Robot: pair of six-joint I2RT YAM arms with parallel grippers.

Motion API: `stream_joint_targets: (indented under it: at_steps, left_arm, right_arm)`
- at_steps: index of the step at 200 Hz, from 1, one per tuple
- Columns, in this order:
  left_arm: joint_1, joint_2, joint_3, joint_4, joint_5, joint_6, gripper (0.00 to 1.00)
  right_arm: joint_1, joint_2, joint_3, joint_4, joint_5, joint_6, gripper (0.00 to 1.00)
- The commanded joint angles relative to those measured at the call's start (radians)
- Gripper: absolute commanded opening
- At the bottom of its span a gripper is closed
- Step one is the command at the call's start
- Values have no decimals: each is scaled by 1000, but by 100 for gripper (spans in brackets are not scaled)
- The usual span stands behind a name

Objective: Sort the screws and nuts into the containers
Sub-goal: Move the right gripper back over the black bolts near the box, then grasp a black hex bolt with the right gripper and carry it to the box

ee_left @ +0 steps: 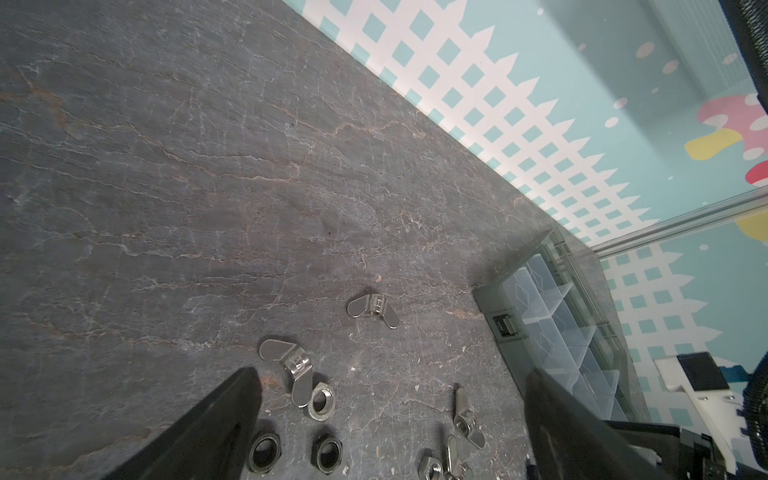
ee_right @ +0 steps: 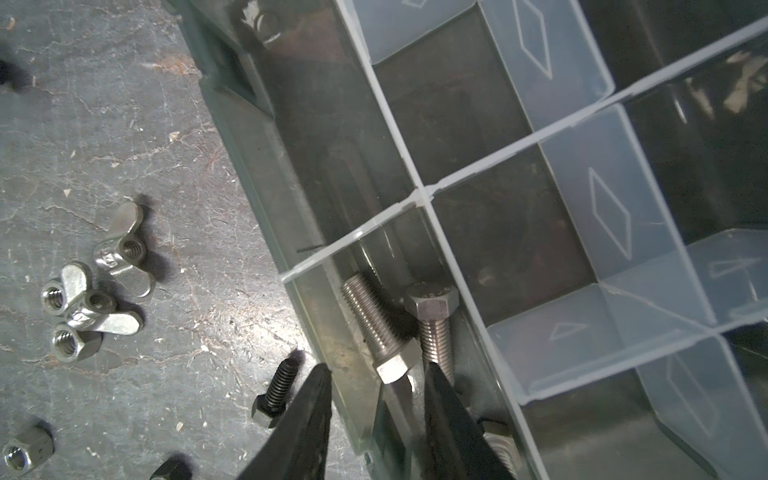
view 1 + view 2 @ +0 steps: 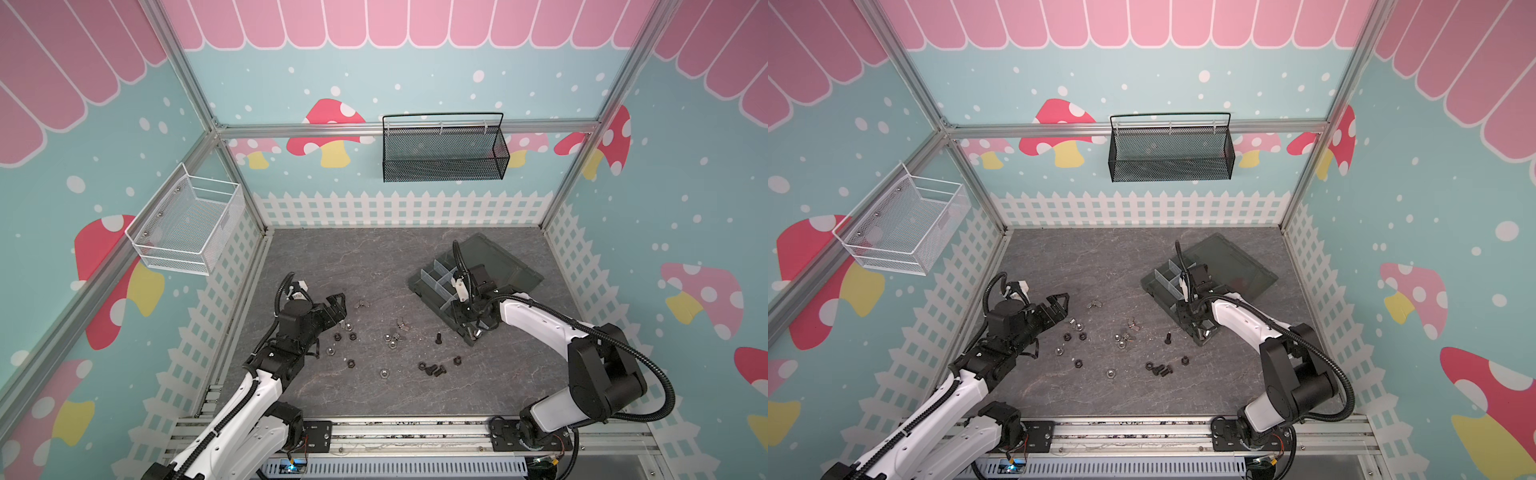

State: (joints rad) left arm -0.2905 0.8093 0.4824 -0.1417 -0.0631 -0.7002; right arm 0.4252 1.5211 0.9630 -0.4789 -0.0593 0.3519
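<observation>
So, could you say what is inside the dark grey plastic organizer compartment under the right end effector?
Two shiny silver metal screws lie there; the black fingers of the end effector hide the rest.

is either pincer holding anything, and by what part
Nothing held: left pincer gapes empty; right pincer stands open above a silver screw lying in a container.

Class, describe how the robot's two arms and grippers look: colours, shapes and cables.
The left arm and right arm match: smooth white shells between bulky black joints, each trailed by a ribbed black cable hose. The left gripper and right gripper are black, with two tapered, pointed fingers.
</observation>
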Motion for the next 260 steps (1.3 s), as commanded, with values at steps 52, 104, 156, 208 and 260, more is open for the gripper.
stream_joint_targets:
  at_steps: [52,104,156,208,260]
  left_arm:
    - [2,-10,1,-25,-3,-7,100]
    - [4,-6,-6,-23,-19,-19,100]
    - [5,10,-5,-33,-36,-28,100]
    - [5,19,-1,-53,-58,-25,100]
    - [5,10,-7,-61,-79,-41,100]
  right_arm:
    - [11,-102,26,-46,47,37,41]
    - [129,-95,72,-158,166,99,41]
    - [254,-113,46,-255,188,229,41]
    - [270,-198,-48,-305,156,308,42]
    - [275,-228,-119,-320,114,353,42]
